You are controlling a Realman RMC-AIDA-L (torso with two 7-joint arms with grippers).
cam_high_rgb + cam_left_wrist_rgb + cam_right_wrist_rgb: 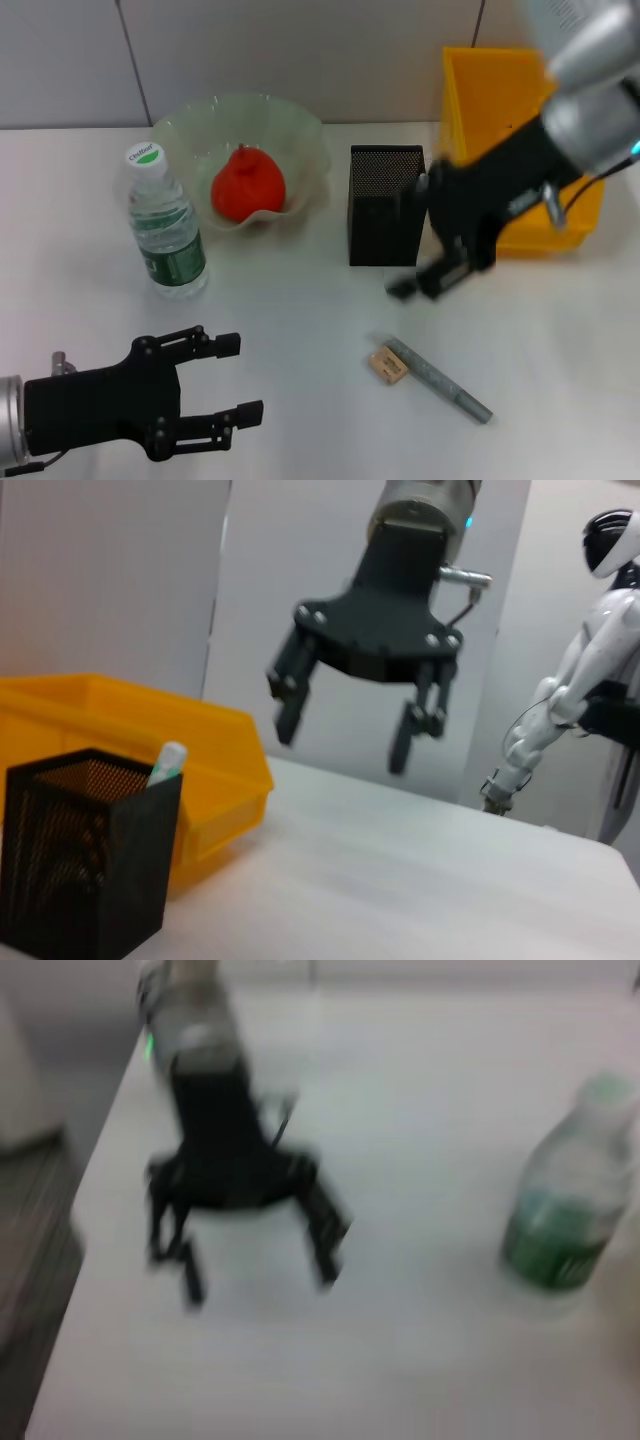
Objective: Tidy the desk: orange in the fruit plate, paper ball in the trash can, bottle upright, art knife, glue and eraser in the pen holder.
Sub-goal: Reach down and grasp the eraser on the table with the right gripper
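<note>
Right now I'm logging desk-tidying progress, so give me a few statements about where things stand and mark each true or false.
1. The orange sits in the fruit plate. True.
2. The bottle lies on its side. False: it stands upright beside the fruit plate.
3. The eraser is already in the pen holder. False: it lies on the table against the art knife.
4. The right gripper is open and empty, next to the pen holder. True.
5. The left gripper holds the art knife. False: it is open and empty.
</note>
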